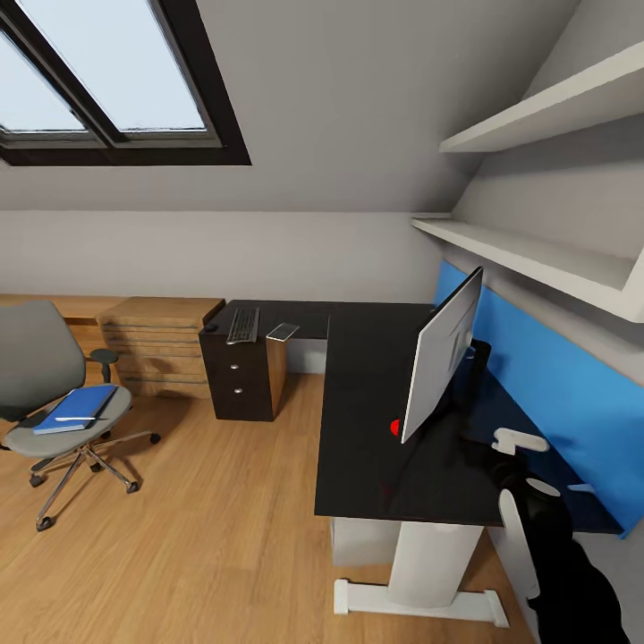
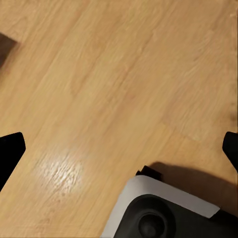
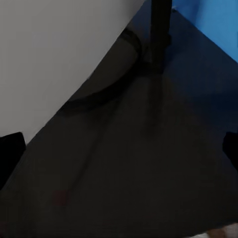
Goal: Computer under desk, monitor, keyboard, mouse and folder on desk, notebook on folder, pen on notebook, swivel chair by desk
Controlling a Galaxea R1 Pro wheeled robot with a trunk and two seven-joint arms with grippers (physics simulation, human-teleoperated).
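The monitor [image 1: 443, 353] stood upright on the desk [image 1: 367, 420], its pale grey back turned to the blue panel and its black stand with the round base [image 3: 111, 84] just ahead of the right gripper [image 3: 119, 148]. That gripper hung low over the glossy black desk top beside the blue back panel [image 1: 555, 376]; its dark fingertips [image 3: 10, 153] sat wide apart at the edges of the wrist view, with nothing between them.

Well away from that gripper, at the far end of the desk, lay the slim keyboard [image 1: 243, 325], silver-framed with black keys, and just beside it a flat grey notebook [image 1: 283, 332]. A small dark mouse [image 1: 211, 328] sat at the keyboard's other side.

Farther off still, the swivel chair [image 1: 54, 394] stood on the wooden floor [image 1: 206, 537], the bright blue folder [image 1: 79, 408] flat on its grey seat with a thin white pen [image 1: 76, 418] lying across it.

The left gripper [image 2: 119, 153] pointed down at bare floor, its fingers spread wide and empty.
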